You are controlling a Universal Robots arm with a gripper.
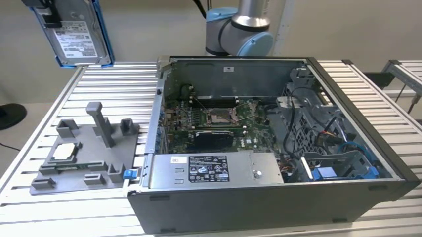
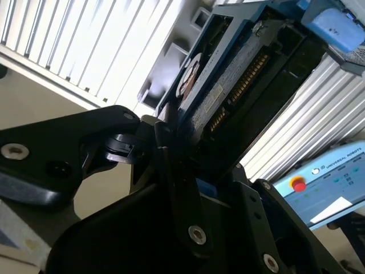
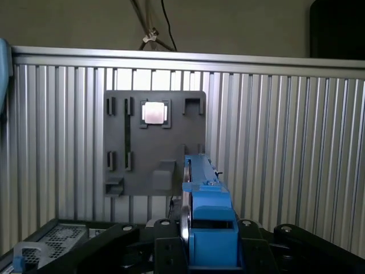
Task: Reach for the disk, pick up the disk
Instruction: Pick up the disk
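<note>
Jaws are clamped on the disk [image 1: 78,39]. The gripper [image 1: 47,17] has it pinched by one end, and in the second wrist view the black fingers [image 2: 165,151] press flat against both faces, with no gap to see. That disk is up in the air, high at the exterior view's left, hanging end-down with its white label facing us and a blue rail down each long side. It touches nothing but the gripper.

Below it lies the slatted aluminium table [image 1: 105,84], well apart from the disk. On the slats sits the grey fixture plate [image 1: 92,163], pegs and slots standing up, with the small square chip [image 1: 64,152] lying in one of its pockets. In the first wrist view the disk shows edge-on, blue rail towards the camera, with the plate and chip beyond it.

Just beside the plate, towards the exterior view's right, stands the open computer case [image 1: 277,207], motherboard and cables exposed, with a blue bay [image 1: 336,173] in its near corner. Behind the case, the arm's grey-and-blue joint [image 1: 240,29] rises.
</note>
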